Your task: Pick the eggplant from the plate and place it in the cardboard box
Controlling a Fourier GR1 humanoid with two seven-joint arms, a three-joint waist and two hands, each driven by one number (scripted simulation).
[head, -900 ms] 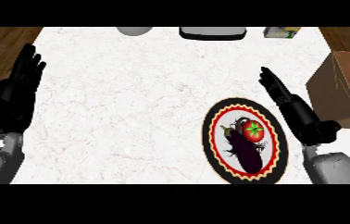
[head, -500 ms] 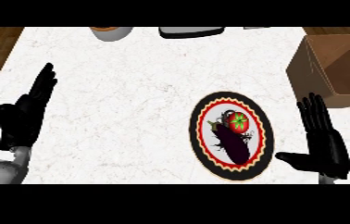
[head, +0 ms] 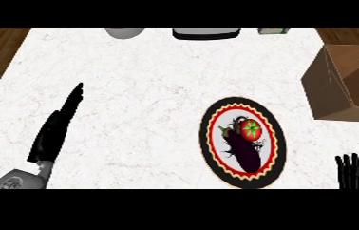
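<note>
From the head view we look steeply down on a white, faintly veined worktop [head: 140, 105] with brown wood showing past its far corners. The eggplant [head: 242, 150] lies on a round plate [head: 210, 150] with a black rim and a red and yellow zigzag band, set toward the right near part of the worktop; the eggplant is dark purple, lying lengthwise with its stem end toward the far left, and a red tomato [head: 251, 129] with a green top sits against its far end on the same plate. Our right hand [head: 346, 169] shows only at the lower right edge, just beside the plate but apart from it, and touches nothing; its fingers [head: 344, 163] point up, straight and close together, well short of the eggplant. Our left hand [head: 54, 131] rests far off at the left, fingers straight and pressed together, seen edge-on and pointing away from us, holding nothing, with the grey forearm [head: 21, 179] below it. The cardboard box [head: 335, 84] stands at the right edge, beyond the plate and apart from it, with bare worktop between them. Along the far edge we see a grey bowl [head: 125, 32], a pale grey tray-like object [head: 205, 33] with a dark edge, and a small greenish item [head: 273, 31] that we cannot identify.
</note>
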